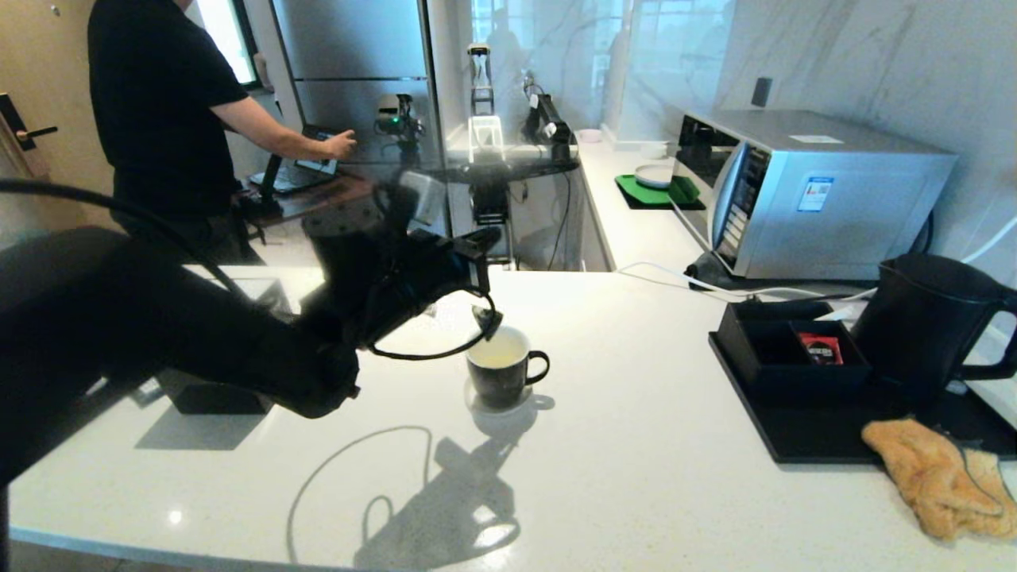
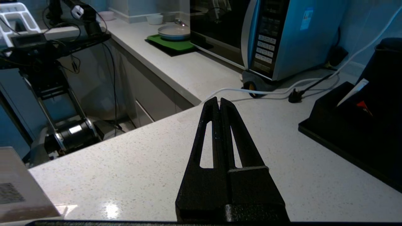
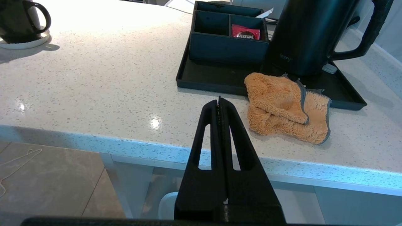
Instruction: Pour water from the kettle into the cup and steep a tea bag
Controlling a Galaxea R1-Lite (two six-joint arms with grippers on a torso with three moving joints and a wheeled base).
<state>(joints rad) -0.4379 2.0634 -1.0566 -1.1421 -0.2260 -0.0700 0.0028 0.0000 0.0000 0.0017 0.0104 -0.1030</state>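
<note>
The black cup (image 1: 502,373) stands on a white coaster mid-counter, with pale liquid inside; it also shows in the right wrist view (image 3: 17,20). The tea bag is hidden. The matte black kettle (image 1: 926,322) stands upright on a black tray (image 1: 818,441) at the right, also seen close up (image 3: 309,34). My left gripper (image 1: 491,234) hovers shut and empty above and just behind the cup, pointing toward the microwave; the cup does not show in its own view (image 2: 219,99). My right gripper (image 3: 219,100) is shut and empty at the counter's front edge, short of the tray.
A black compartment box (image 1: 794,349) on the tray holds a red sachet (image 1: 820,348). An orange cloth (image 1: 937,477) lies over the tray's front corner. A microwave (image 1: 802,191) and white cable (image 1: 675,278) sit behind. A person (image 1: 167,111) stands beyond the counter, back left.
</note>
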